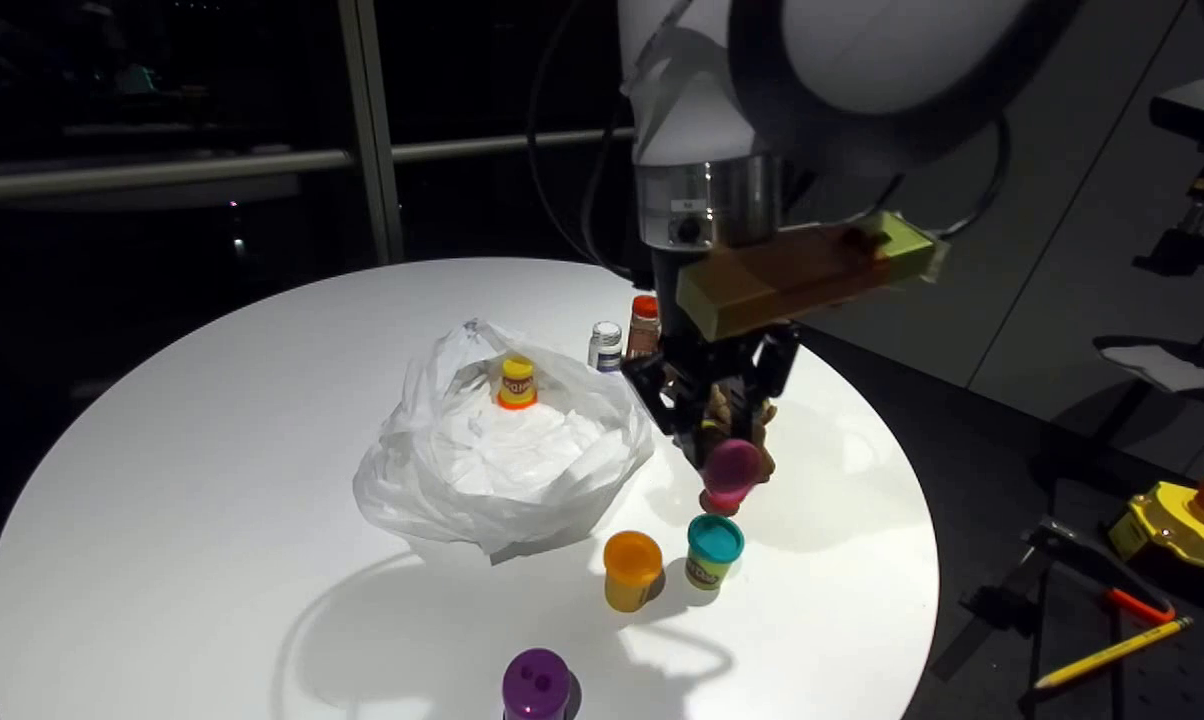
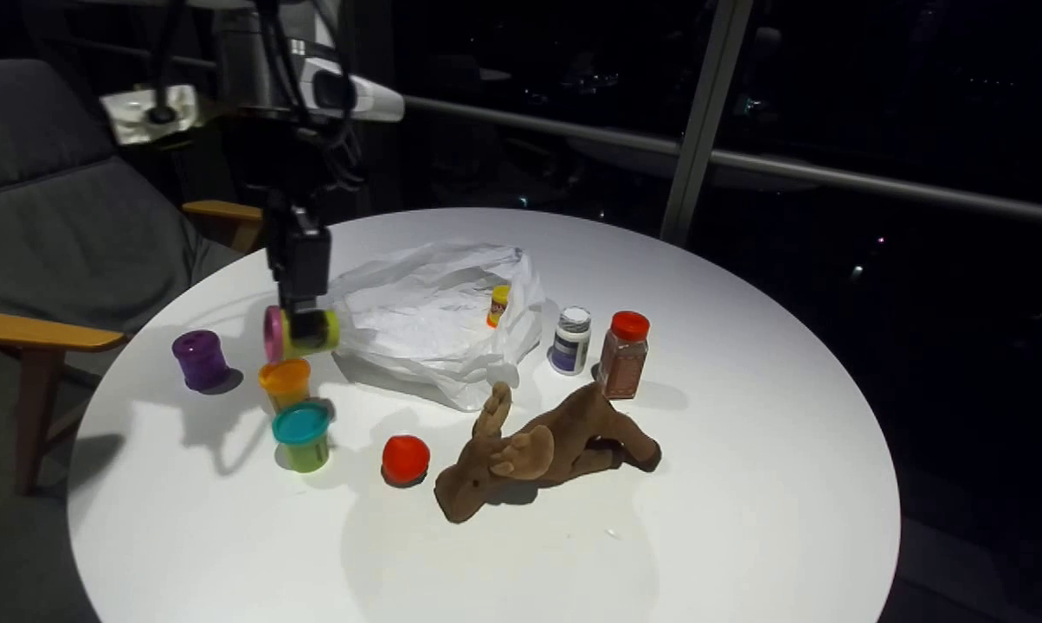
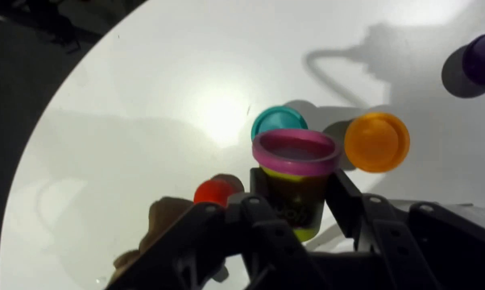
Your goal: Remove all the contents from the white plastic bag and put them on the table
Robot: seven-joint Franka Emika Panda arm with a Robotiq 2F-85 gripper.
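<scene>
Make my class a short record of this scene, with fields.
Held: pink-rimmed tub, sideways in the hand, above the table
White plastic bag: yellow tub inside
On table: purple tub, orange tub, teal-lidded tub, small red object, brown plush moose, white-capped bottle, red-capped bottle
Likely next: set down the pink-rimmed tub, then fetch the yellow tub

Dark floor, bright table with shadows; wrist view: glare between table edge and teal tub, gripper seemingly blurred.
</scene>
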